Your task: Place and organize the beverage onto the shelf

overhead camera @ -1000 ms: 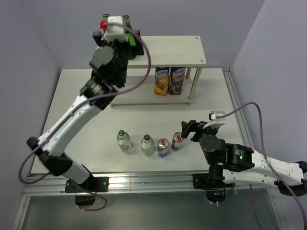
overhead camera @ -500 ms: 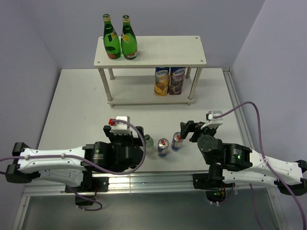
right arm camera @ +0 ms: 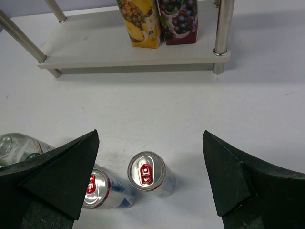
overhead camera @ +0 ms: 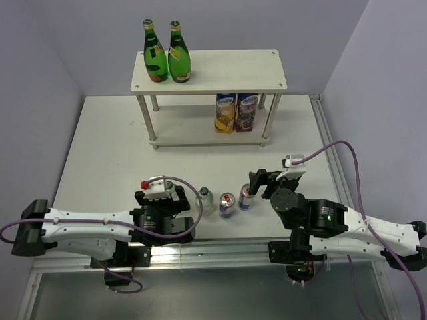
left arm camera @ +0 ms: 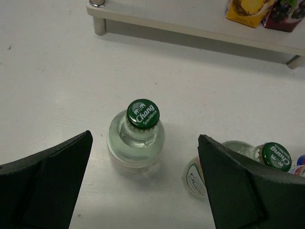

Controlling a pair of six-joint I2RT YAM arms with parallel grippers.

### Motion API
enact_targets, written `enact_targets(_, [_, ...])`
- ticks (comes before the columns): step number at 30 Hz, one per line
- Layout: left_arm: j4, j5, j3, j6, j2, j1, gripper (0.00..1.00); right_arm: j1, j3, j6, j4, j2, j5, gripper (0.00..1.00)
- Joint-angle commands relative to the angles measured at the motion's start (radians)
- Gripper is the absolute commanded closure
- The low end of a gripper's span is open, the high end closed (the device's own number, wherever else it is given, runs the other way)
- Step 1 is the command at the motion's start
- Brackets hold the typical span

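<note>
On the top board of the shelf (overhead camera: 227, 70), at its left end, two green bottles (overhead camera: 156, 63) stand upright, side by side. Two juice cartons (overhead camera: 225, 115) sit on the lower board. Near the front of the table (overhead camera: 107, 133), two small clear bottles (left arm camera: 137, 138) and two cans (right arm camera: 146, 172) stand in a row. The left gripper (overhead camera: 168, 195) has its fingers spread wide on either side of one clear bottle, apparently without touching it. The right gripper (right arm camera: 150, 138) hangs just beside the cans, fingers wide apart.

Upper left: 2 green bottles (overhead camera: 156, 65), yellow labels. Shelf (overhead camera: 227, 67) pale cream. Top centre: yellow-orange carton (overhead camera: 225, 113), purple carton (overhead camera: 246, 111). Clear bottles (left arm camera: 136, 140), green caps w/ white print. Cans (right arm camera: 147, 172) silver-blue, red tabs. Bench (overhead camera: 107, 147) white.
</note>
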Motion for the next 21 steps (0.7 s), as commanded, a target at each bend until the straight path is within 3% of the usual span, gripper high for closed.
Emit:
enact_targets(1, [0.381,0.018,-0.073,0.301,-0.114,0.059,0.01,0.009,0.012,0.026,0.000,0.009,0.017,0.04])
enact_targets(2, [0.444,0.030,-0.122,0.425,-0.137,0.073,0.01,0.009,0.010,0.029,-0.002,0.009,0.017,0.04])
enact_targets(5, [0.631,0.091,-0.194,0.579,-0.200,0.132,0.01,0.009,0.004,0.029,0.003,0.009,0.017,0.04])
enact_targets(17, [1.056,0.266,-0.330,0.868,-0.133,0.378,0.01,0.010,-0.010,0.029,0.015,0.055,0.031,0.04])
enact_targets(21, [1.088,0.265,-0.322,0.893,-0.104,0.403,0.16,0.010,-0.007,0.022,0.017,0.074,0.037,0.04])
